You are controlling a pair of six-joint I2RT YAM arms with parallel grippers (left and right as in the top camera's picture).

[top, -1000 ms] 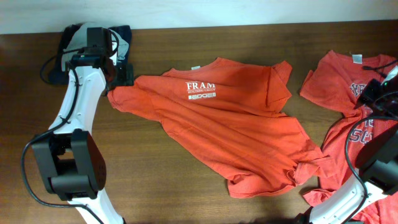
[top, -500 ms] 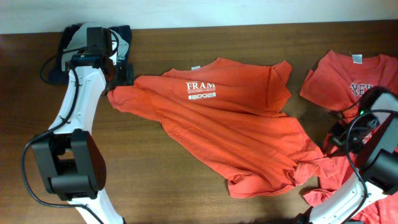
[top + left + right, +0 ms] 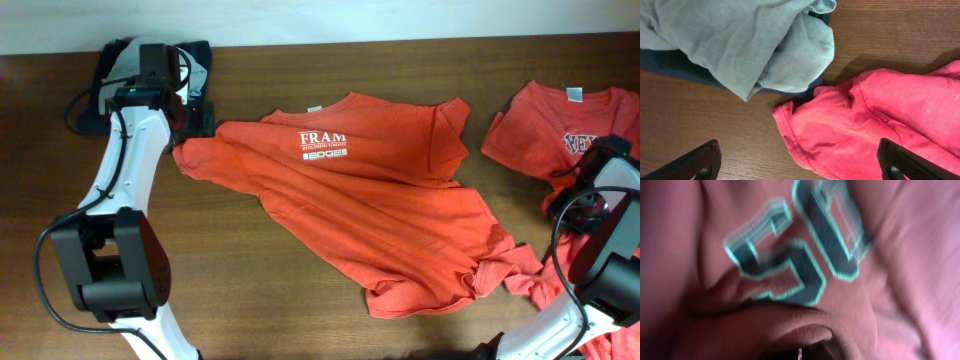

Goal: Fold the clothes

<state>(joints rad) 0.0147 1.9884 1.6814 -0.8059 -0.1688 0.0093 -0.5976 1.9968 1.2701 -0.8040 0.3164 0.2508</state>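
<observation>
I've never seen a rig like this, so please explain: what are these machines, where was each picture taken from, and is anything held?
These are two robot arms at a wooden table, each ending in a two-finger gripper. One picture looks down from above; the others come from cameras on each wrist. An orange T-shirt lies spread in the middle, a lettered T-shirt on the right, and grey and dark clothes at far left. The left gripper stands open over the orange shirt's sleeve, holding nothing. The right gripper is shut and seems to pinch the lettered shirt.
</observation>
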